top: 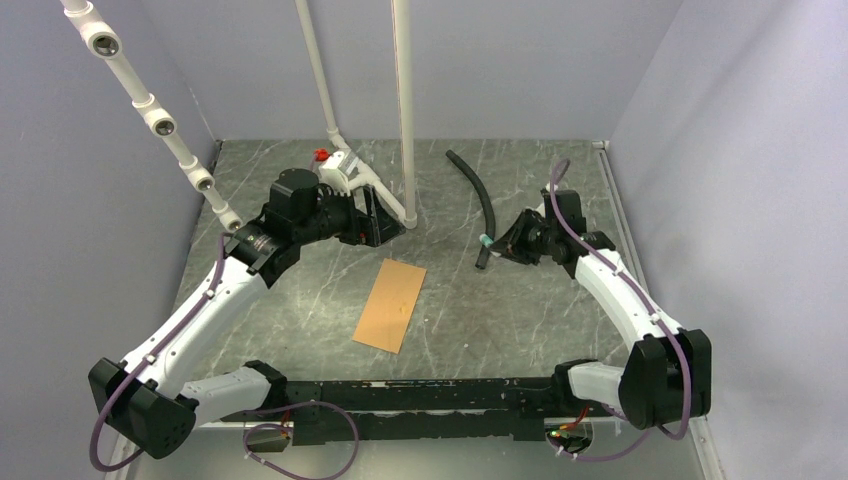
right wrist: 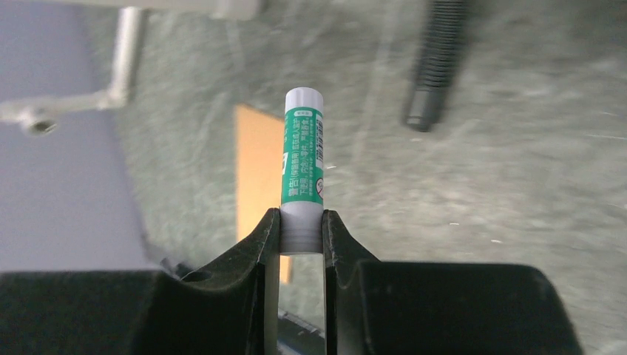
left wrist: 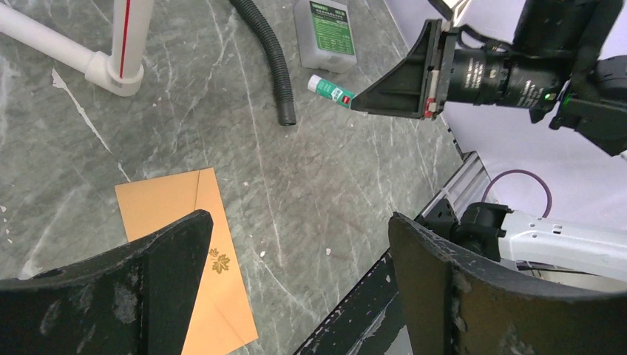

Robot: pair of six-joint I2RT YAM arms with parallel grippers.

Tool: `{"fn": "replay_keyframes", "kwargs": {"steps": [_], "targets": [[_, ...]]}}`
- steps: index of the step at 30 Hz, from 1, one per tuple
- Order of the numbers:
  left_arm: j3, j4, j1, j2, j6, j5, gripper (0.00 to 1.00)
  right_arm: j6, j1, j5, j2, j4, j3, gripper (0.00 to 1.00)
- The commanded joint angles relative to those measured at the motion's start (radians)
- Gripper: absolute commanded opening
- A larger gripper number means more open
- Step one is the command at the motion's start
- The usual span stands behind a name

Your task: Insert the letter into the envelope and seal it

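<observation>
The orange-brown envelope [top: 390, 305] lies flat on the table between the arms. In the left wrist view [left wrist: 166, 200] its flap looks folded down, with a small gold leaf mark [left wrist: 219, 261]. The peach-pink letter is not in view. My right gripper [top: 492, 243] is shut on a green-and-white glue stick [right wrist: 304, 166], held above the table to the right of the envelope [right wrist: 259, 163]; the stick also shows in the left wrist view [left wrist: 330, 90]. My left gripper [top: 375, 215] is open and empty, above the table behind the envelope's far end [left wrist: 296, 222].
A black corrugated hose [top: 478, 195] lies at the back of the table. A white pipe frame [top: 400, 110] stands at the back left. A small clear bottle with a green label [left wrist: 325, 33] stands near the hose. The black base rail [top: 420, 395] runs along the near edge.
</observation>
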Motion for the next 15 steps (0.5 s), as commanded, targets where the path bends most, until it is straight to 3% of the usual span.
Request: {"fn": "replay_keyframes", "kwargs": {"steps": [1,8,15], "targets": [[-0.004,-0.006,0.001,-0.002,-0.022,-0.019,0.93,-0.062,-0.013,0.189,-0.045,0.087,-0.088,0.00],[0.000,0.008,0.001,0.007,-0.025,-0.004,0.93,-0.080,-0.015,0.320,-0.038,0.229,-0.206,0.00],[0.032,-0.032,0.001,0.021,-0.032,-0.047,0.93,-0.116,-0.015,0.342,0.049,0.290,-0.239,0.00]]}}
